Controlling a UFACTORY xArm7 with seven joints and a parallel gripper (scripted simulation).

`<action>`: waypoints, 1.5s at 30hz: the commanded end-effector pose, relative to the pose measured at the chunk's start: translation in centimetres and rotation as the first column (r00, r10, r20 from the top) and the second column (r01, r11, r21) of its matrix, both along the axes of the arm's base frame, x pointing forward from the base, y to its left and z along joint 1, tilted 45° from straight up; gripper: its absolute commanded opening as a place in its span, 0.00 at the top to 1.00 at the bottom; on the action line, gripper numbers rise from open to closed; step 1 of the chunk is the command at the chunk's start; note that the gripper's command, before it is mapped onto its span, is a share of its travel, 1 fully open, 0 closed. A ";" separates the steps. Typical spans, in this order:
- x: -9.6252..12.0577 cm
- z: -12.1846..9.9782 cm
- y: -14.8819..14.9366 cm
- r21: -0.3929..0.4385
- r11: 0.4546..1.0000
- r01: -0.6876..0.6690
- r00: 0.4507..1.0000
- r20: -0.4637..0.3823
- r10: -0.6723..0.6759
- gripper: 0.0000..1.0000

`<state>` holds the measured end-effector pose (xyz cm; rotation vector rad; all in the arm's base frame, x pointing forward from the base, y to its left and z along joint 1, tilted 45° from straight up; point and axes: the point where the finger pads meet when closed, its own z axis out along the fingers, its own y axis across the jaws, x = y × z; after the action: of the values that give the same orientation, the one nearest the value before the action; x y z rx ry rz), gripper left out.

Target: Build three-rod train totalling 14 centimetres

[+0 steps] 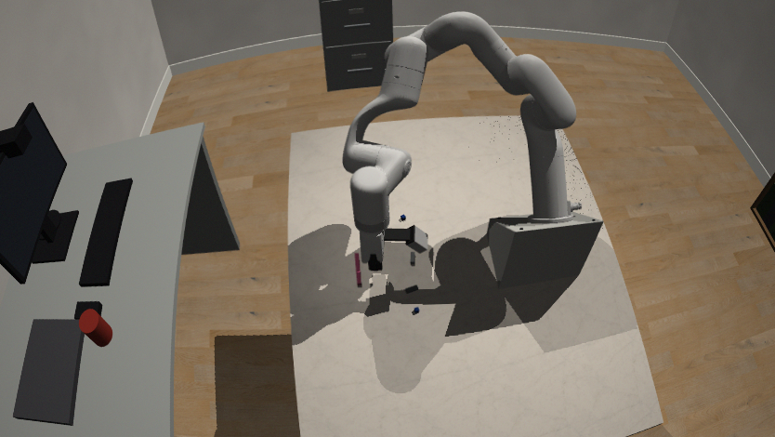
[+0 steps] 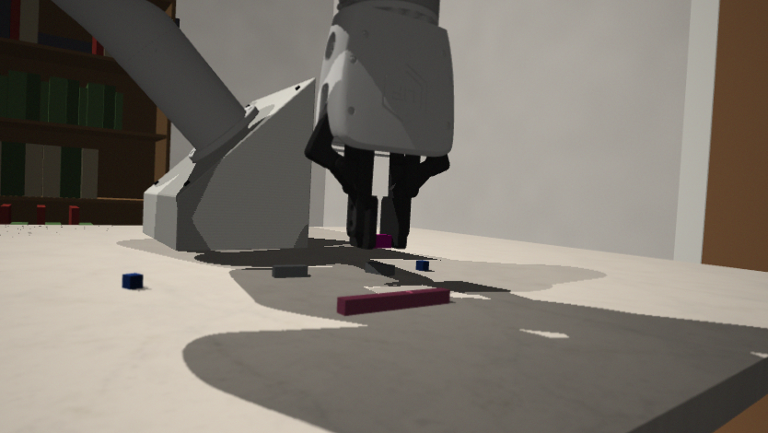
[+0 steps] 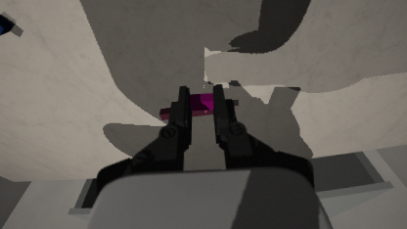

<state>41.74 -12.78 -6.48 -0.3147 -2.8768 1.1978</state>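
Train being assembled, unjoined.
Magenta rod point(image 2: 383, 240) point(image 3: 203, 102) is being held by the pincer point(image 1: 374, 262) point(image 2: 379, 244) point(image 3: 202, 98); pink rod point(image 1: 358, 270) point(image 2: 394, 300) point(image 3: 165, 114), lower centre outside, and grey rod point(image 1: 413, 258) point(image 2: 290, 271) are being awaited.

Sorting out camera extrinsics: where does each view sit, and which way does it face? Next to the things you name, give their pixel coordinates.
Top: high above the table point(image 1: 488, 379), facing steeply down; shows the arm point(image 1: 548, 173) point(image 2: 161, 69) and its base.
Exterior: low, just above table height, facing across the table toward the base and a bookshelf point(image 2: 80, 133); shows the base, part of the arm and the tool point(image 2: 378, 244) point(image 3: 202, 98).
Wrist: at the hand, looking along the fingers to the table; shows the tool's housing and both fingers.
Shared: exterior and wrist both show the magenta rod point(image 2: 383, 240) point(image 3: 202, 102) between the fingers.
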 end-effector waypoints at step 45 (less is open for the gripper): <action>0.0 -1.6 -1.5 0.001 1.000 -0.002 1.000 0.003 0.002 0.85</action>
<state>41.58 -14.47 -8.18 -0.3158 -2.8758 1.1992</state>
